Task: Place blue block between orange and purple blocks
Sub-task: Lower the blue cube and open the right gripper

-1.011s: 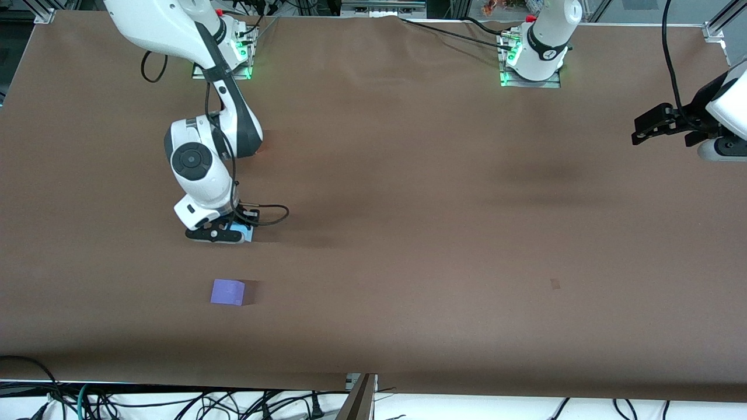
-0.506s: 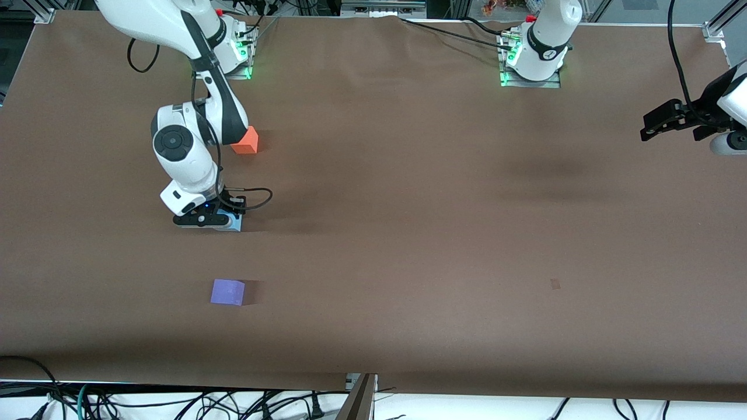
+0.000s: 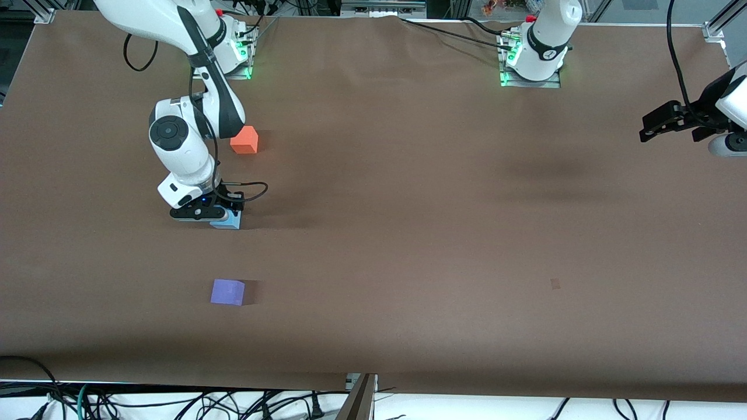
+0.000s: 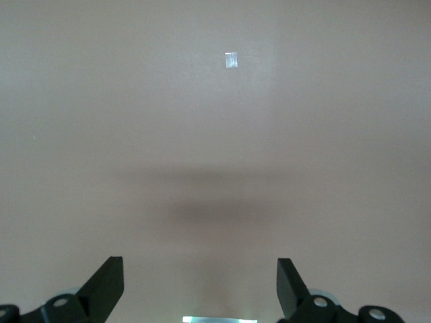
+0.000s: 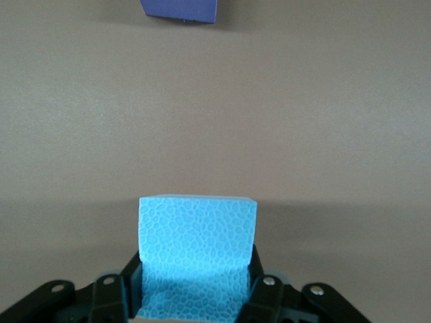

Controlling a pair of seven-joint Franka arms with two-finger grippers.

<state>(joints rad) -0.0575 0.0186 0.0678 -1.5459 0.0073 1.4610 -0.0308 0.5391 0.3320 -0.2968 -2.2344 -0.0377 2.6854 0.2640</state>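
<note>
My right gripper [image 3: 217,218] is shut on the light sky-blue block [image 3: 232,220], low at the table between the other two cubes. In the right wrist view the blue block [image 5: 196,259] sits between the black fingers [image 5: 111,296]. The orange block [image 3: 244,140] lies farther from the front camera, beside the right arm's forearm. The purple block [image 3: 227,291] lies nearer to the front camera; its edge shows in the right wrist view [image 5: 179,10]. My left gripper [image 3: 653,125] is open and empty, held above the table at the left arm's end, waiting; its jaws stand wide apart in the left wrist view [image 4: 200,286].
The brown table cover [image 3: 443,233] spreads wide toward the left arm's end. A small pale mark [image 3: 555,284] lies on it; it also shows in the left wrist view [image 4: 231,60]. Cables hang past the table's front edge [image 3: 233,402].
My right gripper has carried the blue block toward the right arm's end and a little farther from the front camera, uncovering the orange block. The left gripper shifted slightly.
</note>
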